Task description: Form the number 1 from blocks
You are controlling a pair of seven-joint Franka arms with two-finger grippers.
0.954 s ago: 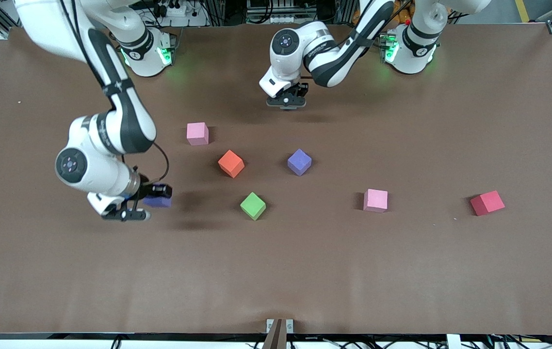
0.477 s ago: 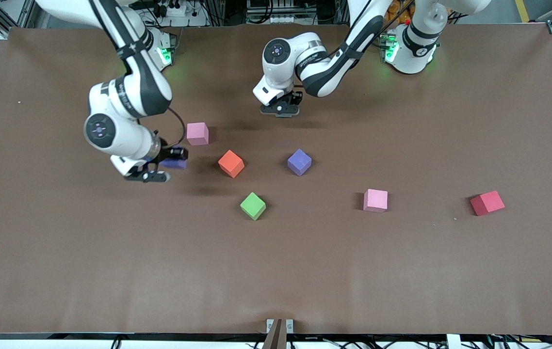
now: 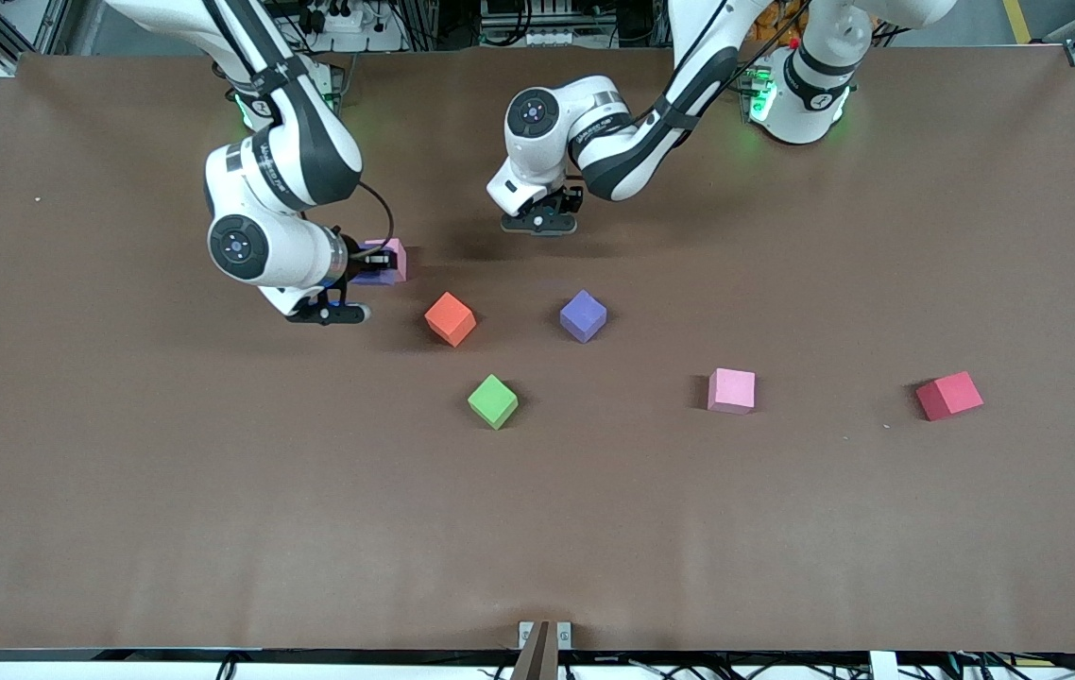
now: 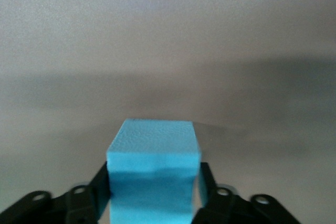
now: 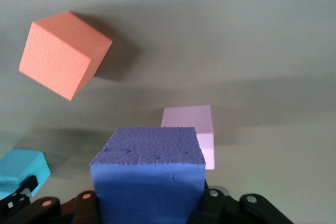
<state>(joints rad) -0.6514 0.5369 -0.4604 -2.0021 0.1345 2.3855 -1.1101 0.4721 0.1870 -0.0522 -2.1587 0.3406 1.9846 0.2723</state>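
My right gripper [image 3: 367,275] is shut on a purple block [image 5: 148,174] and holds it well above the table, right beside a pink block [image 3: 388,256] on the side toward the right arm's end. In the right wrist view that pink block [image 5: 190,129] shows just past the held cube, with the orange block [image 5: 63,53] farther off. My left gripper [image 3: 537,224] hangs over the table near the bases, opening around a sky-blue block [image 4: 153,171]. On the table lie the orange block [image 3: 450,318] and a second purple block [image 3: 583,315].
A green block [image 3: 492,400], a second pink block [image 3: 731,390] and a red block [image 3: 948,395] lie nearer the front camera, spread toward the left arm's end. The brown table [image 3: 537,529] is bare along its front edge.
The right arm has carried the purple block away from the front camera, up to the pink block. The left gripper with the sky-blue block has shifted slightly toward the right arm's end.
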